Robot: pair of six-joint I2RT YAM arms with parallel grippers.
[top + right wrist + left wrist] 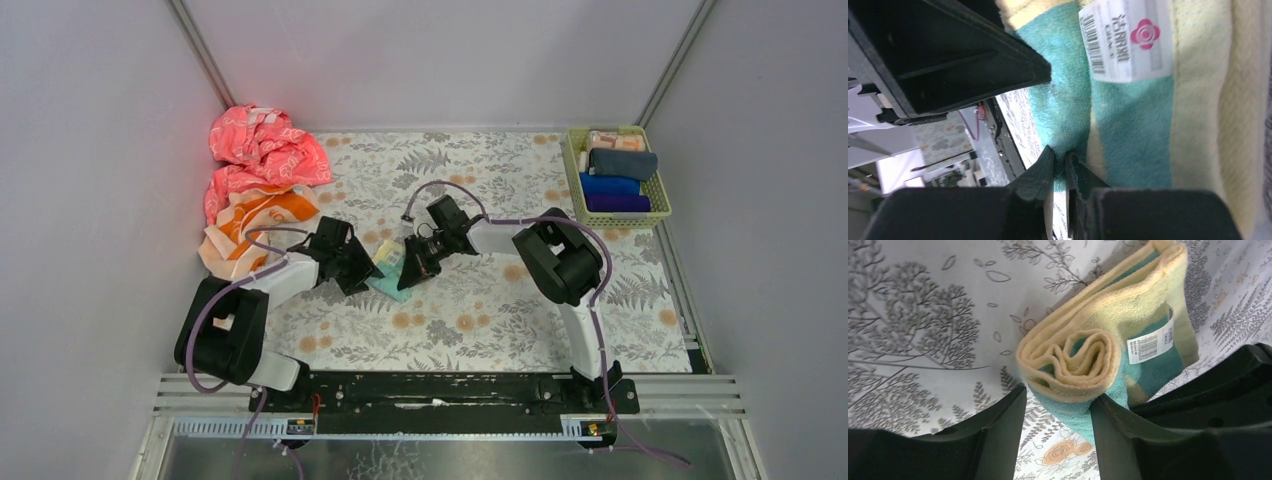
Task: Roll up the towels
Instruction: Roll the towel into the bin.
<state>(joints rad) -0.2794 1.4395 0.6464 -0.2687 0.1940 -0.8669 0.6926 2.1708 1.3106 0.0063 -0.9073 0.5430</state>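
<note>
A teal and pale yellow towel [388,268] lies partly rolled on the flowered tablecloth between my two grippers. Its spiral end [1073,360] faces the left wrist camera, with a white barcode label on the side. My left gripper [1058,399] [358,272] is open, and its fingertips [1015,397] stand on either side of the roll's near end, the right one against teal cloth. My right gripper [1060,156] [410,275] is shut on a teal edge of this towel [1133,125]. An orange and peach towel [255,222] lies crumpled at the far left.
A pink crumpled cloth [262,148] sits behind the orange towel by the left wall. A green basket [660,195] at the far right holds several rolled towels. The black bulk of the left gripper [948,55] fills the upper left of the right wrist view.
</note>
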